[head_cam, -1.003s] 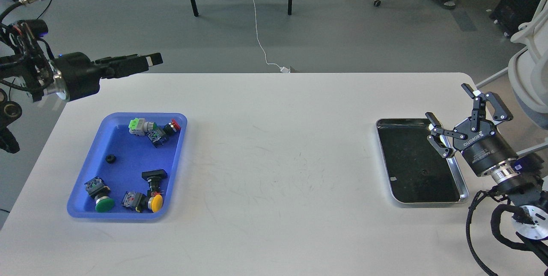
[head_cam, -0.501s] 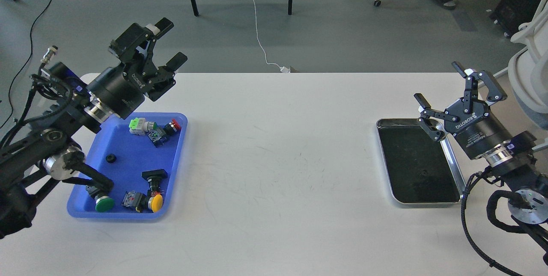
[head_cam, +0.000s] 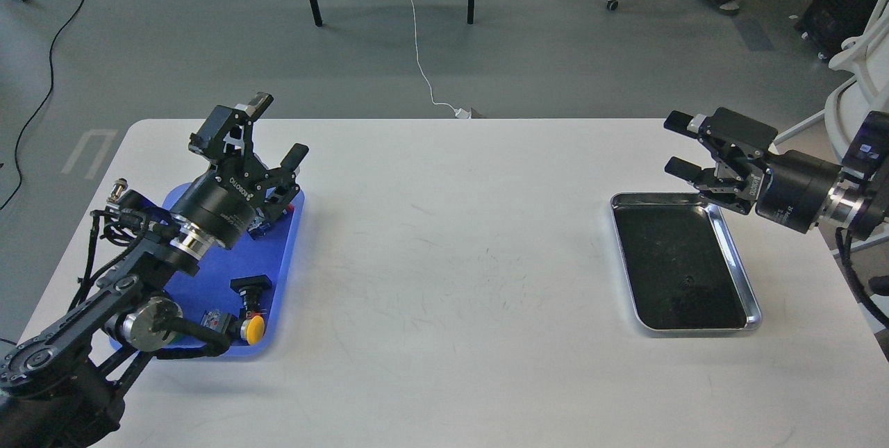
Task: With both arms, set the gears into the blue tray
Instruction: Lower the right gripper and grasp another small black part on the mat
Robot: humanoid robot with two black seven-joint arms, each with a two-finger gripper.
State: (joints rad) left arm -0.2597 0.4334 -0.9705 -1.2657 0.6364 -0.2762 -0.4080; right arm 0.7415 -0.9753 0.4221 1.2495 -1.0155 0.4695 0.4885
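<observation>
1. The left gripper (head_cam: 276, 127) is above the far end of the blue tray (head_cam: 286, 262), near the left edge of the white surface (head_cam: 451, 281). Its fingers are spread open and hold nothing.
2. The left arm (head_cam: 118, 295) covers a big part of the blue tray.
3. In the blue tray I can see a switch with a yellow cap (head_cam: 254, 327) and a black switch (head_cam: 251, 286).
4. The right gripper (head_cam: 677, 144) is above the far end of the silver tray (head_cam: 740, 264), near the right edge of the surface. Its fingers are open and hold nothing.
5. Nothing lies on the black bottom of the silver tray.
</observation>
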